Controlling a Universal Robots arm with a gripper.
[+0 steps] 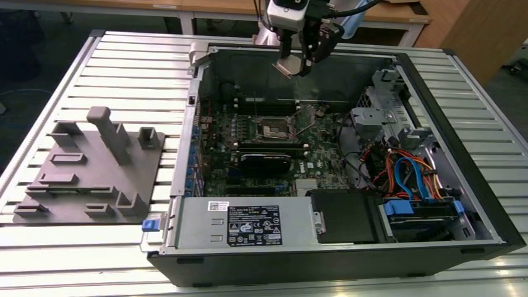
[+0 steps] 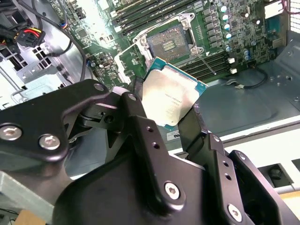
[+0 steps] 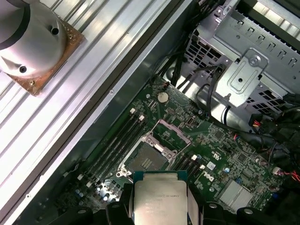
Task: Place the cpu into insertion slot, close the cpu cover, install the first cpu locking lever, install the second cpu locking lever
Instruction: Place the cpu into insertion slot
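Note:
My gripper is shut on the cpu, a small square chip with a pale metal top. It hangs high over the far rim of the open computer case. In both wrist views the black fingers clamp two opposite edges of the cpu. The insertion slot lies bare on the green board well below the chip, with nothing in it. The cpu cover stands swung open at one side of the slot.
A grey fixture plate with upright blocks lies at the exterior view's left. Inside the case are a labelled power supply box, a metal drive cage, coloured cables and long memory slots. The arm's base sits on the slatted table.

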